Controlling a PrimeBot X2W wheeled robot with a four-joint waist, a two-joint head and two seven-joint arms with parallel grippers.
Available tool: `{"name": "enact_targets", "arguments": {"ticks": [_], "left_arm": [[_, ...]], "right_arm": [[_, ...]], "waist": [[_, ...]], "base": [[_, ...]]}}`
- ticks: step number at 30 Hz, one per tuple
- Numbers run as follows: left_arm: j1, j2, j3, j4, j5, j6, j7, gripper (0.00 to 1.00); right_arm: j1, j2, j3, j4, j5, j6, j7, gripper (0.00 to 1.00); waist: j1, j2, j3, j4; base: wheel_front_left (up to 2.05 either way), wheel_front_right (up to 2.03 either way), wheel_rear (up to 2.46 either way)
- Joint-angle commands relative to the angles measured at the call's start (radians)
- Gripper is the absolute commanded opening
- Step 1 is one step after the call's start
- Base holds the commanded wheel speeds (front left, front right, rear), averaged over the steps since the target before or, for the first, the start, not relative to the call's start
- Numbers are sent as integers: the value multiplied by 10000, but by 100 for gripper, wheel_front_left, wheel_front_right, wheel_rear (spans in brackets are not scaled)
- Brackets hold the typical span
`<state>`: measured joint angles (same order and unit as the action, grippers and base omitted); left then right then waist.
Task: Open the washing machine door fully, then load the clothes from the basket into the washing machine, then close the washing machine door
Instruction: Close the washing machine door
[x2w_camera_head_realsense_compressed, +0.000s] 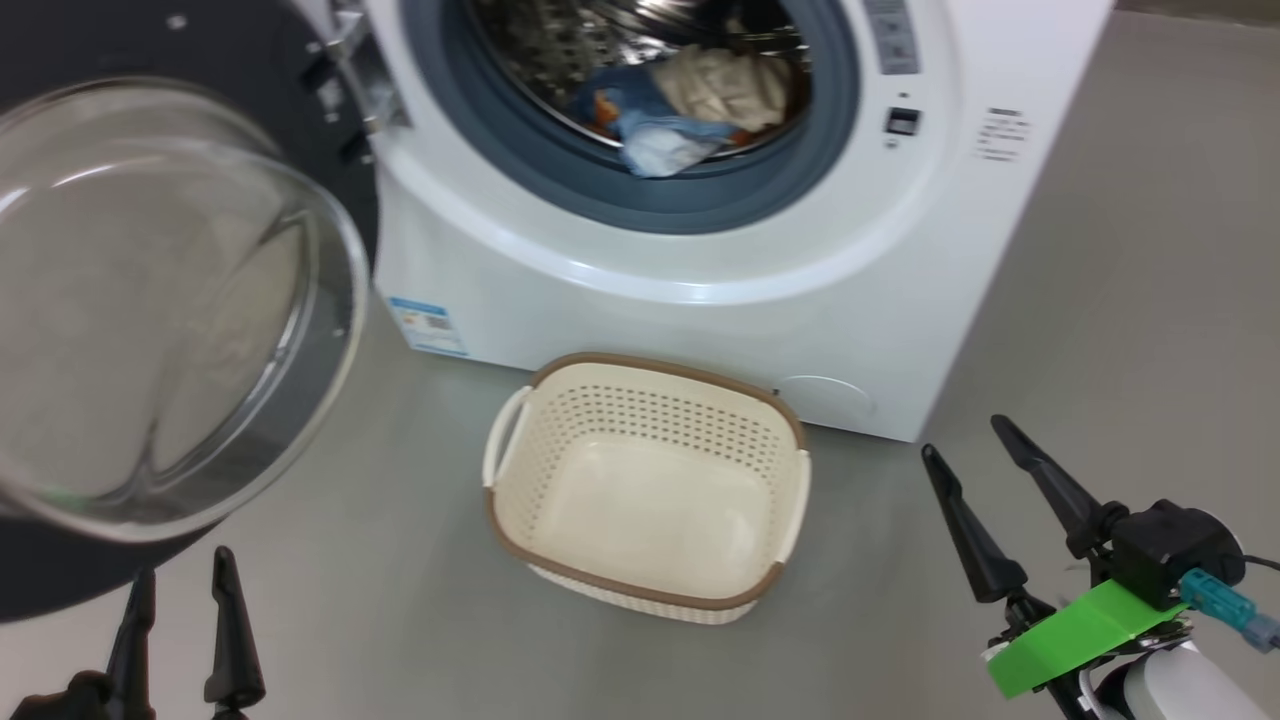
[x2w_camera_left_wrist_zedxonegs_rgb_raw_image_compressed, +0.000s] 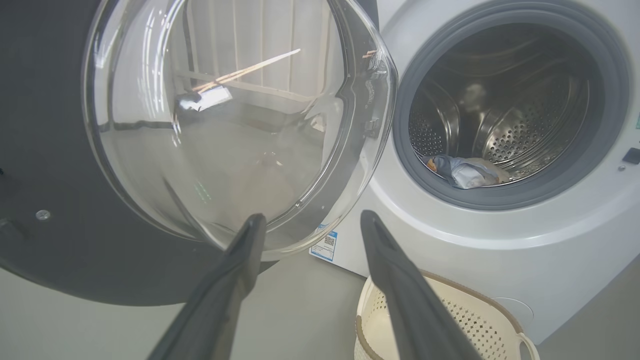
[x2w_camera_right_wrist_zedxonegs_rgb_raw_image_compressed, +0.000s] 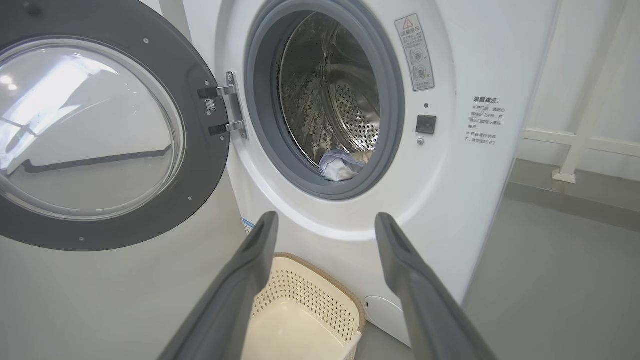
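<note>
Door: the washing machine door (x2w_camera_head_realsense_compressed: 170, 310) stands swung open to the left of the machine, hung on a metal hinge (x2w_camera_right_wrist_zedxonegs_rgb_raw_image_compressed: 227, 110). Its clear glass bowl bulges towards the robot.
Door edge: the wide black rim reaches low towards the floor. In the left wrist view the bowl's lower edge lies just past the left fingertips.
Machine: the washing machine (x2w_camera_head_realsense_compressed: 700, 330) sits dead ahead, with the drum mouth uncovered and ringed by a blue-grey gasket (x2w_camera_head_realsense_compressed: 640, 200). A small blue label (x2w_camera_head_realsense_compressed: 428, 325) marks its lower left corner.
Clothes: the clothes (x2w_camera_head_realsense_compressed: 690, 110) lie bunched at the low front of the steel drum (x2w_camera_right_wrist_zedxonegs_rgb_raw_image_compressed: 345, 100). Blue and cream fabric shows, and a pale fold rests on the gasket lip.
Basket: the basket (x2w_camera_head_realsense_compressed: 650, 372) stands on the floor just beside the machine's base, below the drum mouth. Its cream bottom is bare.
Left gripper: the left gripper (x2w_camera_head_realsense_compressed: 183, 565) is at the lower left under the door's bowl, fingers parted and holding nothing.
Right gripper: the right gripper (x2w_camera_head_realsense_compressed: 965, 437) has its fingers spread wide and carries nothing. It is over the floor to the right of the basket, before the machine's right corner.
Room: grey floor (x2w_camera_head_realsense_compressed: 1100, 300) runs open along the machine's right side. The door takes up the left.
Clothes to grippers: both grippers are well apart from the clothes, which lie ahead and higher. In the right wrist view they show above the gap between the fingers.
</note>
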<state>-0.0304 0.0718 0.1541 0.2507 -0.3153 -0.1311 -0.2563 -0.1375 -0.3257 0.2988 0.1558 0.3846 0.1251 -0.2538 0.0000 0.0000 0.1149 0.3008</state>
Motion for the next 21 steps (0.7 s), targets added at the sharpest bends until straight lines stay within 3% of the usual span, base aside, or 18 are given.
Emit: {"name": "enact_targets", "arguments": {"ticks": [1,12,21], "left_arm": [[-14,104,357,-289,29,4,-55,100],[251,-37,477,-268,-29,4,-55,100],[333,-98,544,-339,-50,4,-55,100]], "right_arm": [[-243,-196,277,-196,137,56,-80,100],[-433,-247,816,-161,192,56,-80,100],[-557,-233,1066,-114,230,56,-80,100]], "waist": [[0,0,-35,693],[0,0,-87,1717],[0,0,-66,2055]], "base": [[0,0,0],[0,0,0],[0,0,0]]}}
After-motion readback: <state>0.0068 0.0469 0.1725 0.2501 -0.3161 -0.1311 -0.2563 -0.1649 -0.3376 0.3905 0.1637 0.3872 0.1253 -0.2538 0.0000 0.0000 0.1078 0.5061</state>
